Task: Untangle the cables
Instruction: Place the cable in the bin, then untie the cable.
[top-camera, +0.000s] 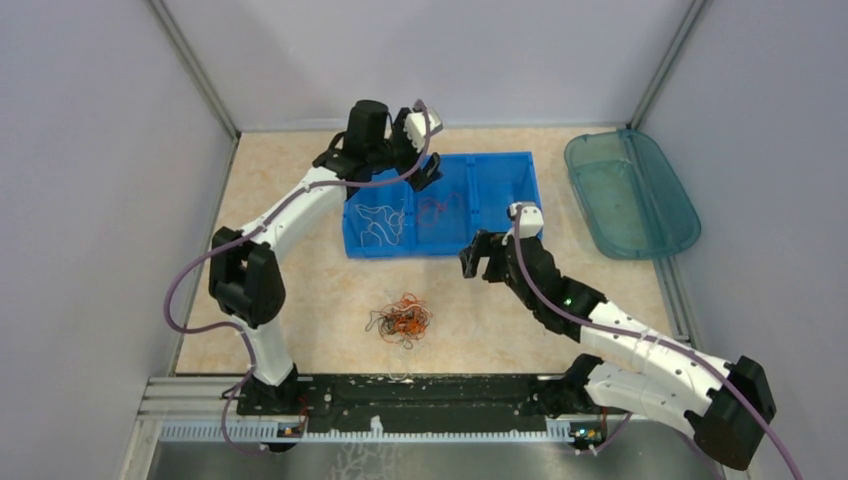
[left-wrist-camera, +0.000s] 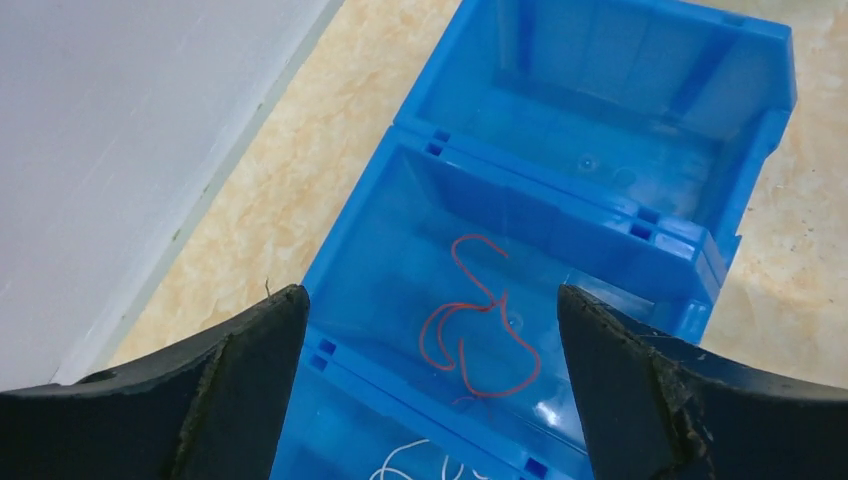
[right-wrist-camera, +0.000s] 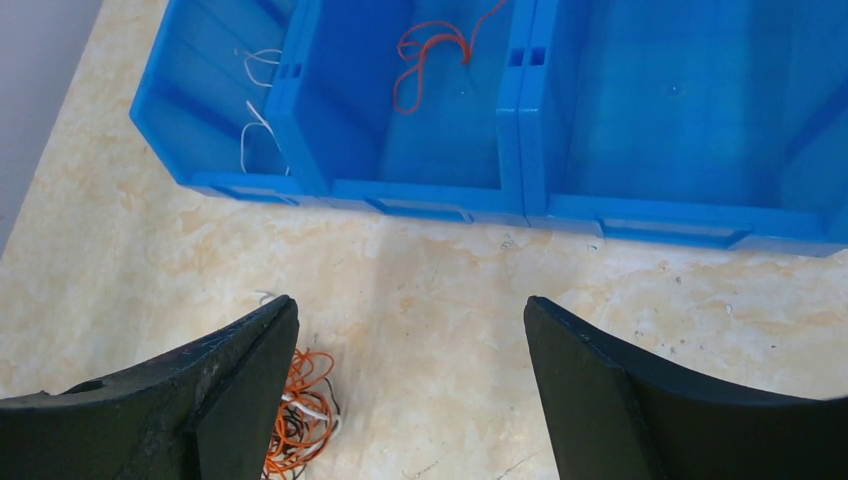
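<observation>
I see a small tangle of cables (top-camera: 400, 322) lying on the table (top-camera: 320, 320), on the near side of the blue bin (top-camera: 440, 247) and apart from it. It is mostly red-orange curls, with black and a little white wound through. A few white wires (top-camera: 380, 222) lie flat and curly in the bin's left compartment. Red wires (top-camera: 437, 208) lie in loose loops on the floor of the middle compartment.

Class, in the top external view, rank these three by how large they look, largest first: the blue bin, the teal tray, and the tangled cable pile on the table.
1. blue bin, the largest
2. teal tray, somewhat smaller
3. tangled cable pile, clearly the smallest
</observation>
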